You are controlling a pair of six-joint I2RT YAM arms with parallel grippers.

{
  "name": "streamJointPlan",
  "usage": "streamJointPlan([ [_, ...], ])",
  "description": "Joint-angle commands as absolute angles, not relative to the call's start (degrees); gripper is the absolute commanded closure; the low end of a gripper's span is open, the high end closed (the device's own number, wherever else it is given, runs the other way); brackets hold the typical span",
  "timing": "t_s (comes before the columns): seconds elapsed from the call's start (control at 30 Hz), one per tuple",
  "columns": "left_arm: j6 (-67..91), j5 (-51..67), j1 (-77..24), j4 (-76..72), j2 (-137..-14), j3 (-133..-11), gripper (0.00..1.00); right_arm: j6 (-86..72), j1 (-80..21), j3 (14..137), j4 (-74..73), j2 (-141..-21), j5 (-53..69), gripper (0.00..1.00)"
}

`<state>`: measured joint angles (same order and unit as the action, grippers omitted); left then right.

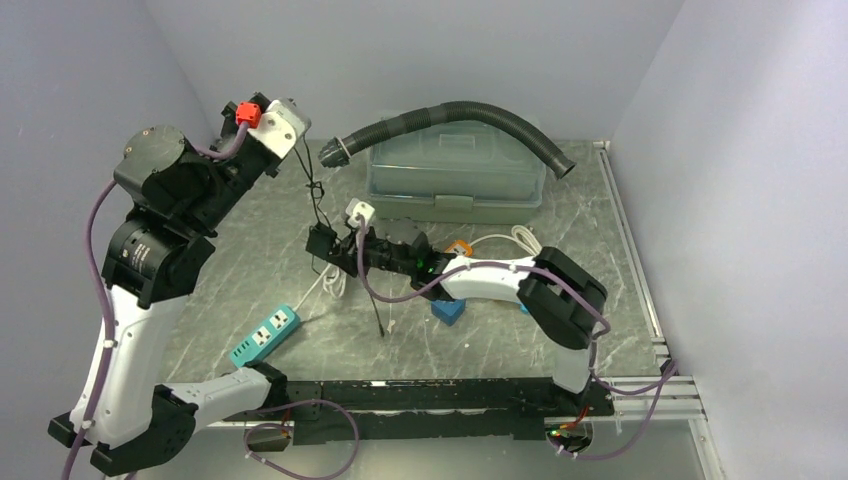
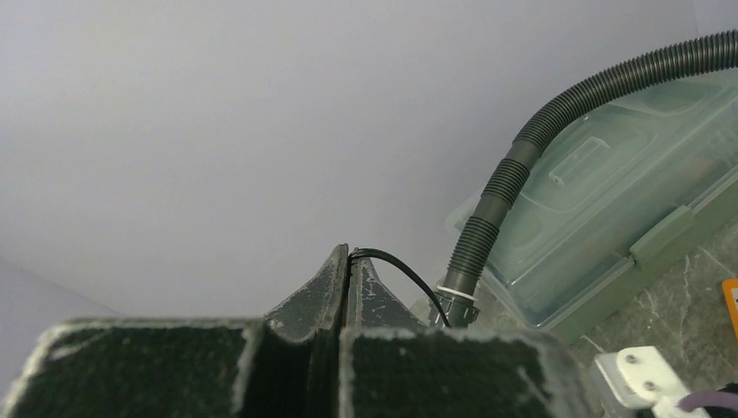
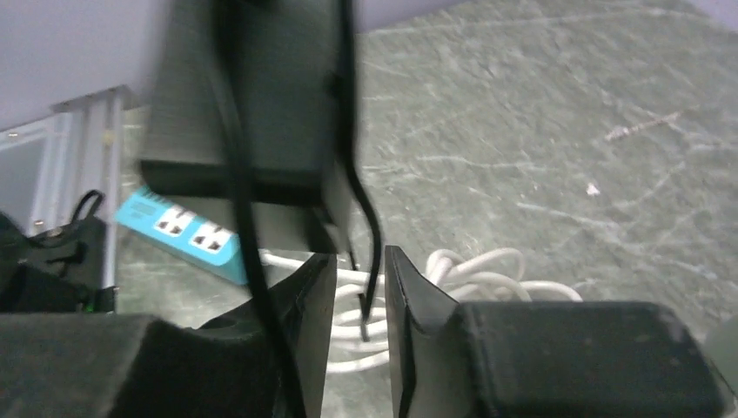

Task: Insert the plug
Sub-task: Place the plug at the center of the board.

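Note:
The plug (image 1: 322, 242), a black block, hangs well above the table on its thin black cord (image 1: 314, 195). My left gripper (image 1: 300, 158) is raised at the back left and is shut on that cord (image 2: 383, 258), which comes out at the fingertips (image 2: 351, 254). My right gripper (image 1: 338, 258) sits right beside the plug. In the right wrist view the plug (image 3: 252, 96) looms blurred just past the gripper (image 3: 357, 261), whose jaws stand a narrow gap apart. A loose cord end (image 3: 372, 261) dangles in that gap. The teal power strip (image 1: 266, 335) (image 3: 187, 231) lies at the front left.
A clear lidded box (image 1: 455, 178) with a corrugated grey hose (image 1: 480, 112) over it stands at the back. A coiled white cable (image 3: 470, 274) lies under the right gripper. A blue block (image 1: 448, 311) and an orange item (image 1: 458, 246) lie by the right arm.

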<state>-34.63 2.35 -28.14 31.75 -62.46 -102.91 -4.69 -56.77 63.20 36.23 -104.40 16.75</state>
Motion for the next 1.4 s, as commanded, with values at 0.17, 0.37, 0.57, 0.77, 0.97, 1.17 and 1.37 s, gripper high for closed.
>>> streamJointPlan([
  [0.17, -33.75, 2.68, -27.92, 28.64, -60.51, -102.65, 1.0, -4.5, -57.48, 65.52, 37.35, -107.25, -1.97, 1.0],
  [0.37, -36.03, 2.42, -27.95, 27.71, -56.97, -95.45, 1.0, -1.46, -57.48, 57.29, 35.75, -96.29, -3.14, 0.73],
  [0.57, -35.42, 2.89, -27.95, 27.3, -56.14, -93.01, 1.0, -3.76, -57.48, 49.42, 33.73, -89.29, -4.06, 0.76],
  [0.77, -35.17, 2.91, -27.93, 27.38, -56.67, -93.52, 1.0, -6.43, -57.51, 48.36, 31.19, -88.92, -5.65, 1.0],
  [0.97, -35.24, 2.86, -27.95, 27.39, -56.51, -92.49, 1.0, -6.6, -58.11, 50.5, 26.96, -84.27, -6.83, 1.0],
  [1.17, -34.94, 3.28, -27.96, 26.88, -56.75, -90.82, 1.0, -7.61, -60.59, 52.26, 19.2, -77.24, -7.85, 1.0],
  [1.37, -33.74, 4.39, -27.95, 26.72, -57.42, -90.89, 1.0, -7.07, -64.79, 53.97, 13.68, -77.16, -9.06, 1.0],
])
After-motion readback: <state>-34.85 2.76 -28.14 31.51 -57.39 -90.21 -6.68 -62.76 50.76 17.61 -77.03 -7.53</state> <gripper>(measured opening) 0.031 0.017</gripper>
